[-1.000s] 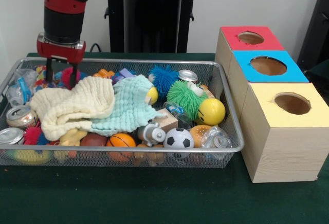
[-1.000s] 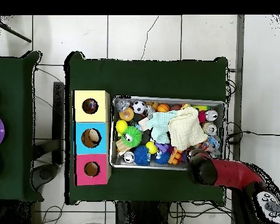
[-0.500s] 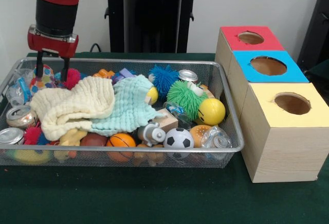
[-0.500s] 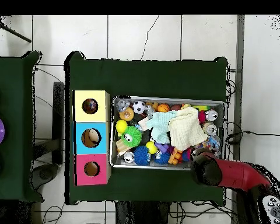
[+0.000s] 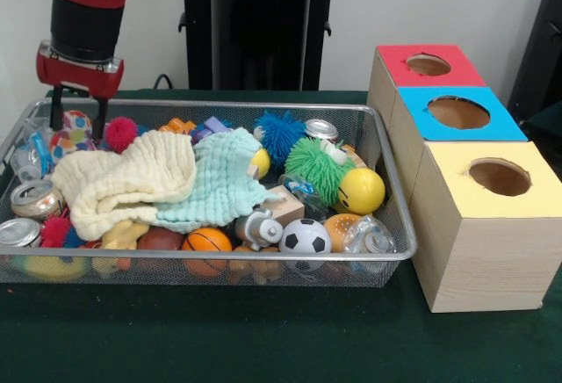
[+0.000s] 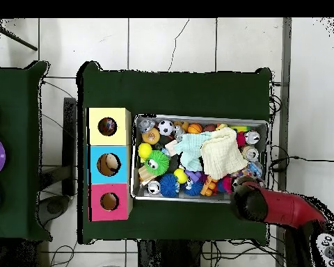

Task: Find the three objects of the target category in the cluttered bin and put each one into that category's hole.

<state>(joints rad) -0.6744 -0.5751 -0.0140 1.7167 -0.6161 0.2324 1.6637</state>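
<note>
Small multicoloured patterned ball (image 5: 76,126): between the two dark fingers of the pincer (image 5: 77,130), which are wide open on either side of it. Resting at the far left corner of the silver wire-mesh bin (image 5: 219,104), in the clutter and well apart from the boxes.

Judging by the pincer's position, probably the first target. No telling from here which category is meant. If balls, likely candidates left in the bin: black-and-white football (image 5: 305,236), orange basketball-style ball (image 5: 209,241) and yellow smiley ball (image 5: 361,191), all near the front rim.

Cream waffle cloth (image 5: 123,181) and mint-green cloth (image 5: 219,177) draped over the middle of the heap, possibly hiding more.

Three wooden boxes on the green-covered counter (image 5: 263,339), beside the bin: red-topped box (image 5: 391,65), blue-topped box (image 5: 421,124), yellow-topped box (image 5: 452,177), each with a round hole. Impossible to say from the front what lies inside; something pale glimpsed through the blue one from overhead, nothing surer.

Remaining, as judged: gripping, lifting clear, carrying across, dropping into the right hole, then further searching.
</note>
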